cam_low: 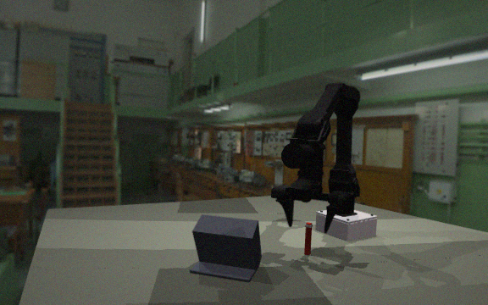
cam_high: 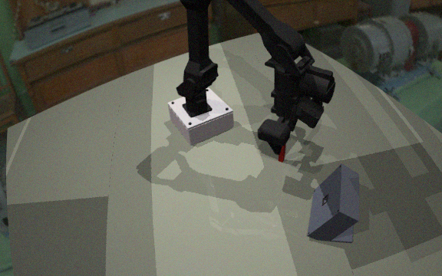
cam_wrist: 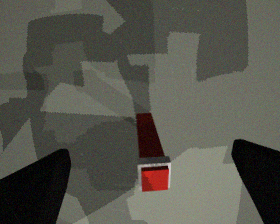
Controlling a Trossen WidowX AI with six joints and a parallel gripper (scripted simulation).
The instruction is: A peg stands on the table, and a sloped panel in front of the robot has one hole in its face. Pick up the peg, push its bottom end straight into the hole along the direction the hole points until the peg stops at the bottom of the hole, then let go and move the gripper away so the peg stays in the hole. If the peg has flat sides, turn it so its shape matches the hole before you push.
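While the arm hangs over the middle of the worktop (cam_high: 71, 161), I see the jaws (cam_low: 309, 222) spread almost to their full width, gripping nothing. They point straight down. In the wrist view the two dark fingers sit at the left and right bottom corners, and the red peg (cam_wrist: 155, 177) shows end-on between them, its square top facing the camera, clear of both.

The peg (cam_low: 307, 239) stands upright on the worktop, near the white base block (cam_high: 201, 119) that carries the arm. From the exterior view the fingertips reach down to about the level of the peg's top; I cannot tell from there how closely they flank it. In the top view only the peg's lower end (cam_high: 282, 153) shows beneath the jaws.

The sloped panel (cam_high: 335, 203) sits well apart from the peg, toward the worktop's near right edge in the top view. One small square hole (cam_high: 324, 199) marks its face. The panel rests on a thin flat foot plate (cam_low: 222, 271).
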